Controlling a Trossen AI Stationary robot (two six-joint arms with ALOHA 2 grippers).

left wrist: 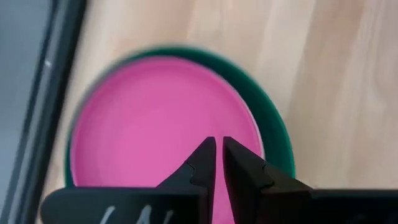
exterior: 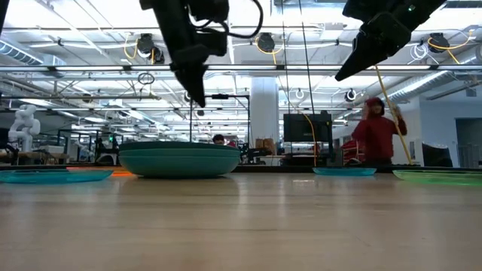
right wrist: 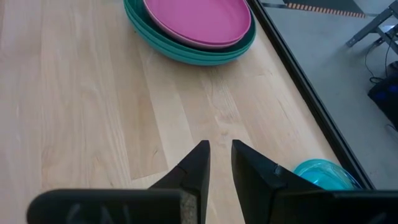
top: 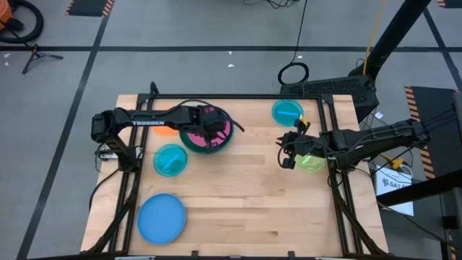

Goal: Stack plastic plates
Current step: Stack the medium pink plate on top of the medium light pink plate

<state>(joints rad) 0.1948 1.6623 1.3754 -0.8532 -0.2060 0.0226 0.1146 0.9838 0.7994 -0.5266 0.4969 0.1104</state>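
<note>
Hovering above the stack, the left fingers (left wrist: 217,163) are pressed nearly together with only a thin slit between them, gripping nothing. Right beneath their tips lies the pink plate (left wrist: 155,124), nested in the teal plates (left wrist: 277,134) whose rim rings it. Just beside that stack, an orange plate (top: 164,128) peeks from under the left arm, and a cyan plate (top: 170,159) sits nearby on the counter (top: 245,195). Well apart, at the near corner, lies the blue plate (top: 162,217).

The right fingers (right wrist: 219,163) are likewise drawn close with a narrow gap, empty, raised over bare wood. Touching distance cannot be judged, but a lime plate (top: 312,162) lies just beside them and another cyan plate (top: 287,112) near, toward the far edge.
</note>
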